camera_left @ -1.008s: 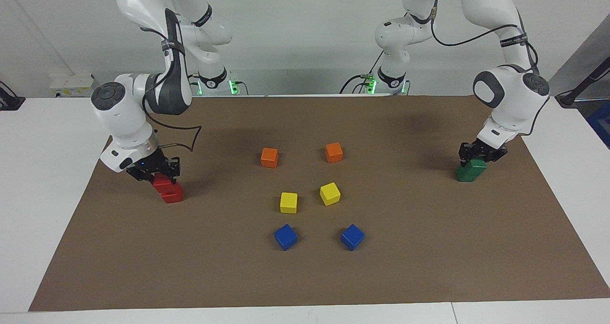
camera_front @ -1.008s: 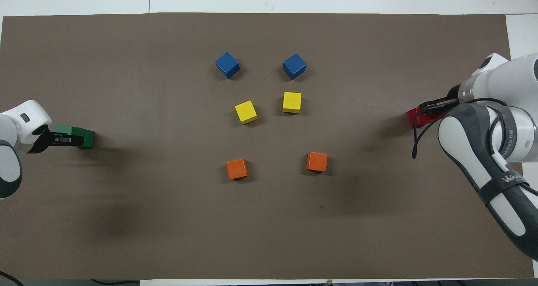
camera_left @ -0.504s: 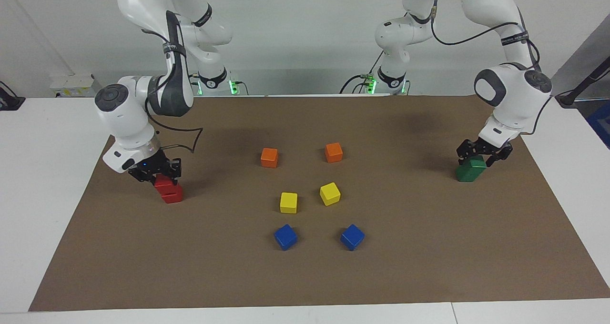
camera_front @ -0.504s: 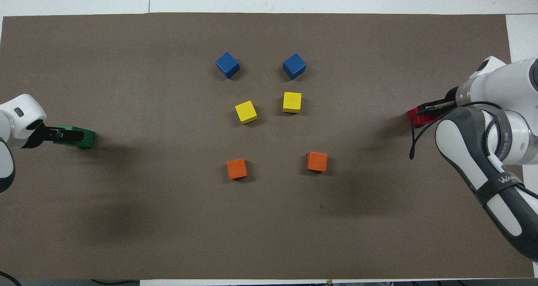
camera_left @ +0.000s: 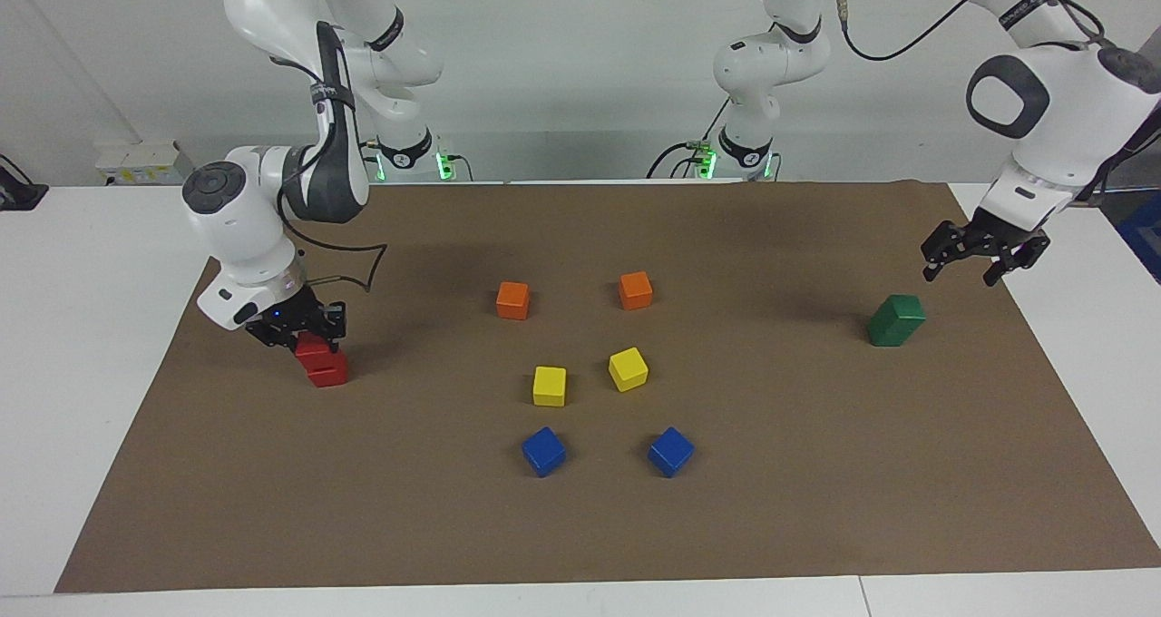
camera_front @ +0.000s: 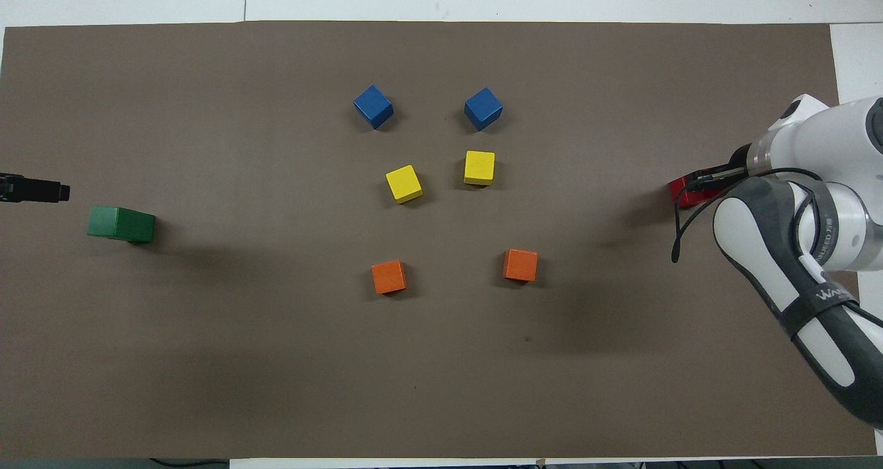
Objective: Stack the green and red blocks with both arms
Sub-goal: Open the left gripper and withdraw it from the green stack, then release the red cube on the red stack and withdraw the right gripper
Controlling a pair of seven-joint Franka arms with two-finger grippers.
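Observation:
Two dark green blocks stand stacked (camera_left: 896, 319) near the left arm's end of the brown mat; the stack also shows in the overhead view (camera_front: 121, 223). My left gripper (camera_left: 959, 277) is open and empty, raised clear of the green stack, near the mat's edge; only its tip shows in the overhead view (camera_front: 58, 192). Two red blocks stand stacked near the right arm's end: the upper red block (camera_left: 313, 346) rests on the lower red block (camera_left: 328, 371). My right gripper (camera_left: 304, 334) is down at the upper red block, fingers on either side of it.
Two orange cubes (camera_left: 512, 299) (camera_left: 636, 289), two yellow cubes (camera_left: 549, 386) (camera_left: 628, 368) and two blue cubes (camera_left: 543, 451) (camera_left: 670, 451) lie in pairs mid-mat. The brown mat (camera_left: 816, 508) covers a white table.
My left gripper let go of the upper green block, opened, and rose away toward the mat's edge. My right gripper set the upper red block level on the lower one and stays there.

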